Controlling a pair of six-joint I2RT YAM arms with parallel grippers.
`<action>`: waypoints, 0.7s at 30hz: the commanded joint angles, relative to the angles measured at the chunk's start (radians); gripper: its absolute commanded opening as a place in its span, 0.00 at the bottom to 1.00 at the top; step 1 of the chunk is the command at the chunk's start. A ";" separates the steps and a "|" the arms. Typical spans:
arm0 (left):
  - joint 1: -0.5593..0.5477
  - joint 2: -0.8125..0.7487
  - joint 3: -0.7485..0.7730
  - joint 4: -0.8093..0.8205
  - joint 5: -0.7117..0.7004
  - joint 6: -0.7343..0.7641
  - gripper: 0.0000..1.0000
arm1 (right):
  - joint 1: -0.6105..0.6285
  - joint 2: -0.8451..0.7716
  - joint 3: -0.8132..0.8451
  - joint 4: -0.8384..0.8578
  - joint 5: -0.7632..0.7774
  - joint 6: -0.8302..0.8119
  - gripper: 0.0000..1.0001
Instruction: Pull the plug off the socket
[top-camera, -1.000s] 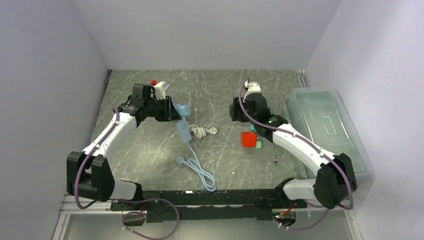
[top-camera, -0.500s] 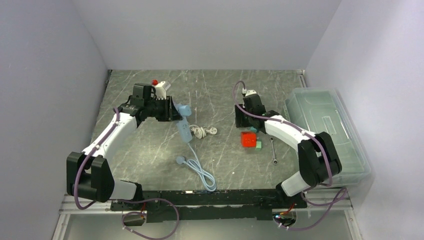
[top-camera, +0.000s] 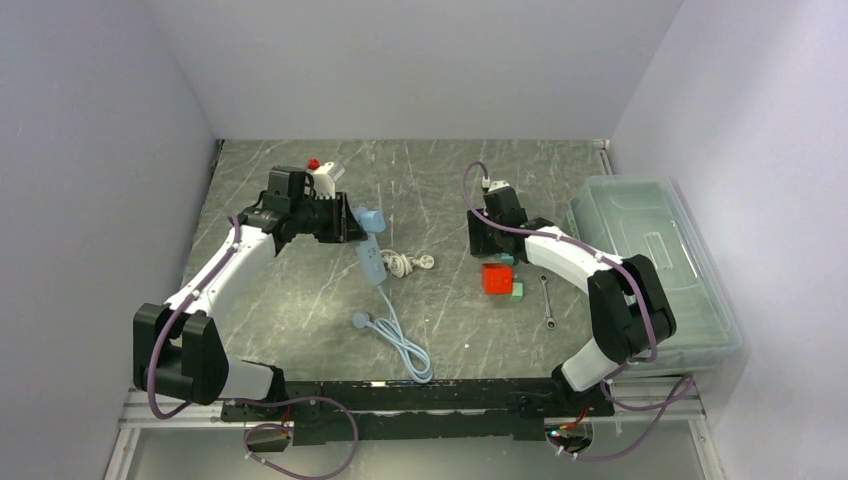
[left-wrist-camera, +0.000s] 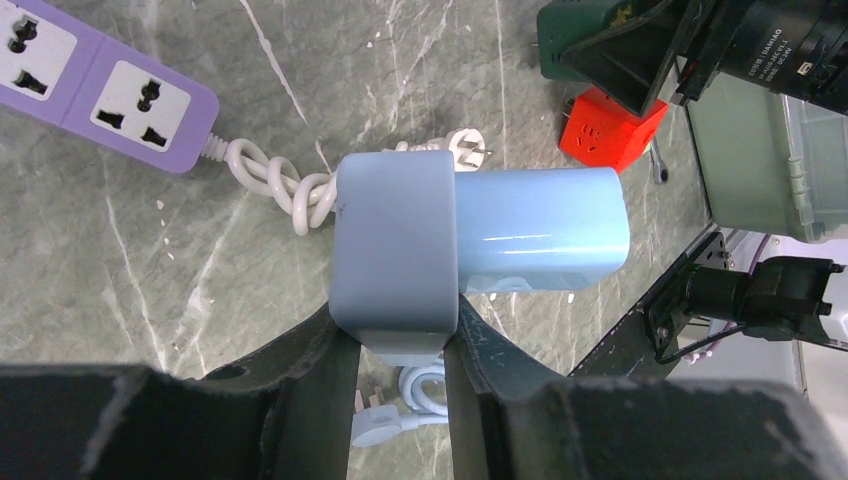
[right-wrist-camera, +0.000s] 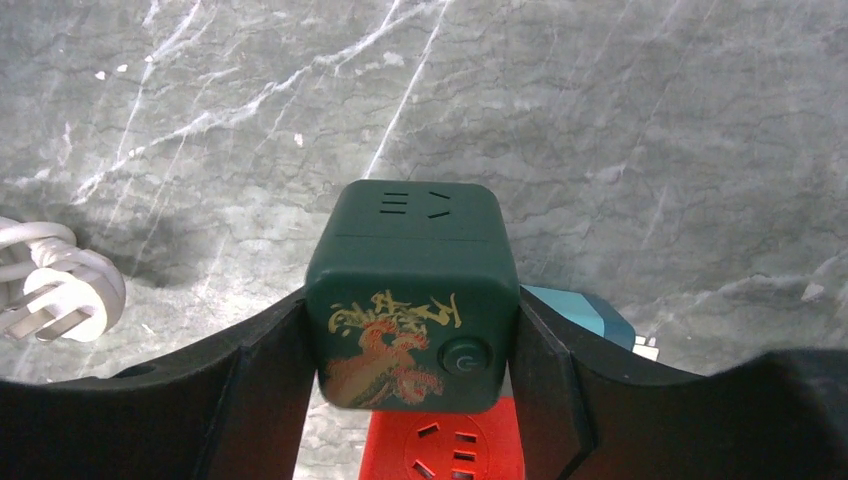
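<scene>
We note the left gripper (left-wrist-camera: 400, 338) pinching the blue power strip, held left of the worktop (top-camera: 300, 290) middle, paler plug (left-wrist-camera: 540, 230) seemingly still attached; the right gripper (right-wrist-camera: 412, 335) is opening around a green cube (right-wrist-camera: 412, 290); separation remains.

we log plug-socket pair (left-wrist-camera: 520, 230) (top-camera: 368, 218) | two blocks, still joined: grey-blue square one, paler glossy blue one, seated flush | lying sideways | just beside purple power strip's (left-wrist-camera: 100, 90) corded end

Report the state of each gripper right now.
Left gripper: closed, holding the light blue power strip.
Right gripper: opening around the dark green socket cube.
</scene>
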 joint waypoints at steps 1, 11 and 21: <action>-0.014 0.000 0.027 0.022 0.062 0.008 0.00 | -0.010 -0.018 0.044 0.017 0.009 -0.002 0.73; -0.026 -0.006 0.022 0.040 0.095 0.015 0.00 | -0.017 -0.099 0.050 -0.006 -0.011 0.001 0.87; -0.103 -0.011 0.015 0.062 0.164 0.060 0.00 | -0.010 -0.357 0.002 0.092 -0.350 0.079 0.92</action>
